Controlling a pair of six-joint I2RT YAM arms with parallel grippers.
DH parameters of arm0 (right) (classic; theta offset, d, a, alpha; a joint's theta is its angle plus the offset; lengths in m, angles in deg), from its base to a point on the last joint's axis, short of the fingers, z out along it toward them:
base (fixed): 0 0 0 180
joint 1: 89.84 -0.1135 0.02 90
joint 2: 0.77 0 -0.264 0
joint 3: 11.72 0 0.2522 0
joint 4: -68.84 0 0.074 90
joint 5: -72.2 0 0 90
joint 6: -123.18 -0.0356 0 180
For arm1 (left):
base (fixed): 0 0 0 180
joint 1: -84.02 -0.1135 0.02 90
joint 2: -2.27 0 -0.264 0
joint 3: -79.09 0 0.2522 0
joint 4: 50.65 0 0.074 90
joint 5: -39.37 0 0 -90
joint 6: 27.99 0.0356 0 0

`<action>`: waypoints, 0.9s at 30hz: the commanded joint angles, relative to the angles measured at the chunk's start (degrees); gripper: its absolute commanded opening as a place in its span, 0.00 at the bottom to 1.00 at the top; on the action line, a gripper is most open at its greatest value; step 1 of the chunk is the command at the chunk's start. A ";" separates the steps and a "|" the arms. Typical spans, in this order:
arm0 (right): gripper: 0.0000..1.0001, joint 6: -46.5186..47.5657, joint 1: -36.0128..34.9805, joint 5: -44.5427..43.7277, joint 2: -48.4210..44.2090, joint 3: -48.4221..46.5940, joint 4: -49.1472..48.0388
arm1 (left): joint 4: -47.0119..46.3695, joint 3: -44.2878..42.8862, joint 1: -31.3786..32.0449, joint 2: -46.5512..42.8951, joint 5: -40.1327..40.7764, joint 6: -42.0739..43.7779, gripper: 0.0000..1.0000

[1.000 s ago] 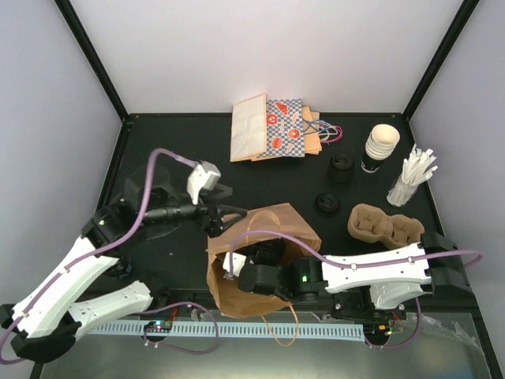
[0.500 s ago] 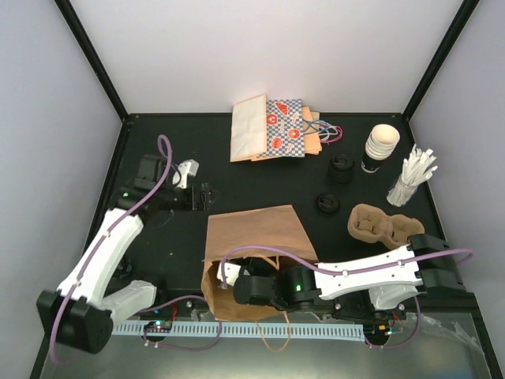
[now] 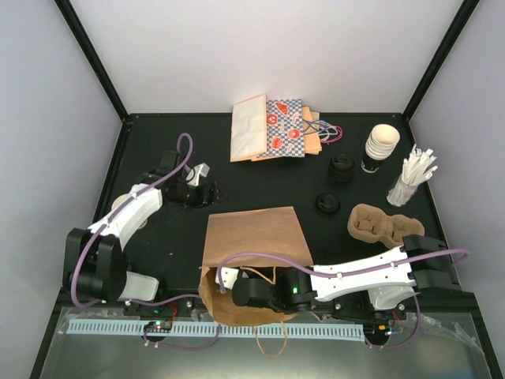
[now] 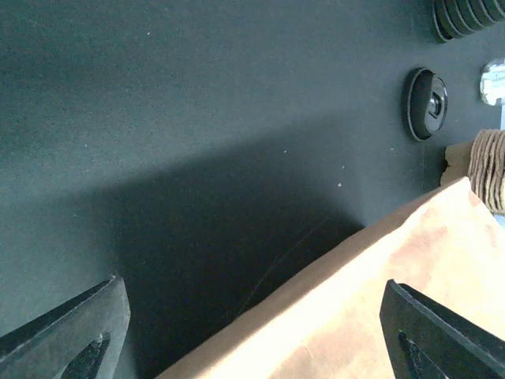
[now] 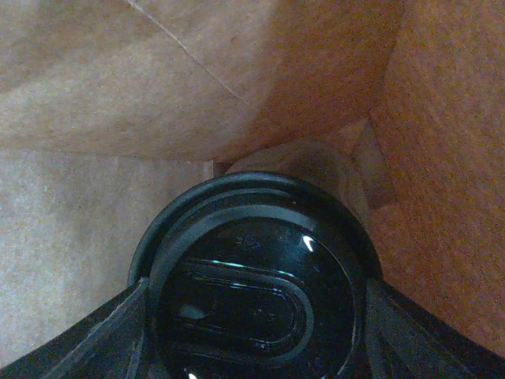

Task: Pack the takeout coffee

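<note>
R wrist cam only: right gripper (image 5: 256, 335) pinching takeout coffee (image 5: 252, 276) in bag (image 5: 95, 95); left gripper (image 4: 252, 332) spread.

In the right wrist view the takeout coffee (image 5: 256, 288) shows its black lid, with a bit of the cup's brown wall beyond. The right gripper (image 5: 256, 339) has its fingers cut off at the lower corners. In the top view the brown paper bag (image 3: 248, 237), lower centre, hides only the coffee. In the left wrist view the left gripper (image 4: 252, 332) is cropped at the lower corners, and the stack of black lids (image 4: 469, 16) runs off the upper right edge.
</note>
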 commanded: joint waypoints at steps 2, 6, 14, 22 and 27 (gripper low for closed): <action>0.42 1.77 -0.33 -2.12 -0.62 0.57 -2.46 | -8.28 0.95 -0.25 5.14 -5.01 -2.36 0.88; 0.42 2.83 -0.16 -4.15 0.04 0.80 -2.87 | -10.72 1.19 0.03 7.95 -6.70 -2.99 0.87; 0.42 4.70 0.25 -2.95 0.98 1.05 -3.51 | -14.41 1.13 0.84 14.62 -13.11 -3.79 0.85; 0.45 8.67 1.44 -2.42 3.09 2.79 -4.38 | -17.41 4.35 1.74 17.16 -17.10 -6.13 0.79; 0.45 10.16 2.42 -4.45 3.91 2.56 -4.75 | -17.49 5.97 1.85 17.76 -19.08 -6.47 0.76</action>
